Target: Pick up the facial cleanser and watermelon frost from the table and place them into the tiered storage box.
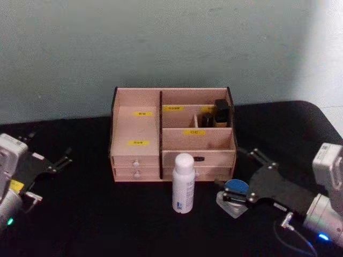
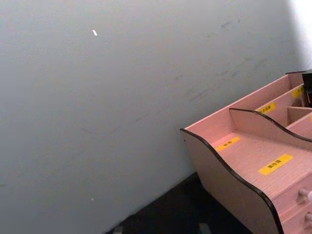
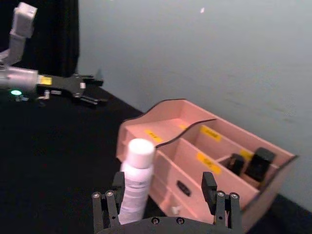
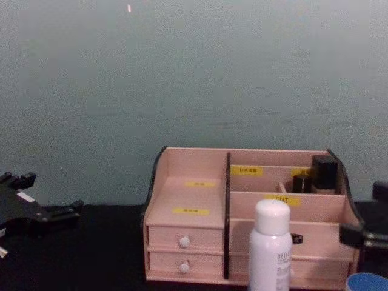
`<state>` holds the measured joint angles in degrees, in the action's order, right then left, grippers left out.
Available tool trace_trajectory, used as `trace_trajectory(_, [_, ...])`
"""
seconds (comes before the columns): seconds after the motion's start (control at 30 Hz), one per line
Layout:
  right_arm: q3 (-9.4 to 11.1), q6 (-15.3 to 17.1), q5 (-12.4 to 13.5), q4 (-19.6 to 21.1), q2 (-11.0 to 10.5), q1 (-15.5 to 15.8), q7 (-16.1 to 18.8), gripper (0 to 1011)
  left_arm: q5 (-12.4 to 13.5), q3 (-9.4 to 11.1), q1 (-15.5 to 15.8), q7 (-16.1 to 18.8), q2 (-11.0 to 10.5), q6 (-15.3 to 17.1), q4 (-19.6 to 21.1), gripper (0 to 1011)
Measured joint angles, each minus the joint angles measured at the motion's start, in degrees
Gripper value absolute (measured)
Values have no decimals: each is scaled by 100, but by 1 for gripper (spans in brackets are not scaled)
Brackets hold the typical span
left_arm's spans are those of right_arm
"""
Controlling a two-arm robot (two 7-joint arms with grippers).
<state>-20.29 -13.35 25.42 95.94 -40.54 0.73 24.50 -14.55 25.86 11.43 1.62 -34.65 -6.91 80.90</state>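
At left, the left gripper [image 1: 64,158] sits parked, fingers spread. Centre back: box [image 1: 136,126]; cleanser [image 1: 183,184] upright just before it. Right of that, jar [image 1: 236,187] lies off-centre under the right gripper [image 1: 238,175], spread wide. Risk: closing could topple the cleanser.

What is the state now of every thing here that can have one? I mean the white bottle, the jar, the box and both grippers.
facial cleanser: upright on the table before the box, cap on, not held.
watermelon frost: standing on the table, lid on.
tiered storage box: drawers shut; dark bottles upright in its back right compartment.
left gripper: open, empty, off to the left.
right gripper: open, above the watermelon frost.
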Motion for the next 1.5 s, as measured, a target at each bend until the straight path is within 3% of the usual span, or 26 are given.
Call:
trace_trajectory(0.37, [-245, 387, 19, -321, 359, -311, 462, 1002, 0, 0, 0, 0, 0, 0, 0, 1001])
trace_trajectory(0.83, [-368, 889, 26, -764, 813, -666, 722, 1003, 0, 0, 0, 0, 0, 0, 0, 1001])
trace_trajectory(1.5, [-612, 1085, -231, -1446, 1294, -1224, 796, 1002, 0, 0, 0, 0, 0, 0, 0, 1001])
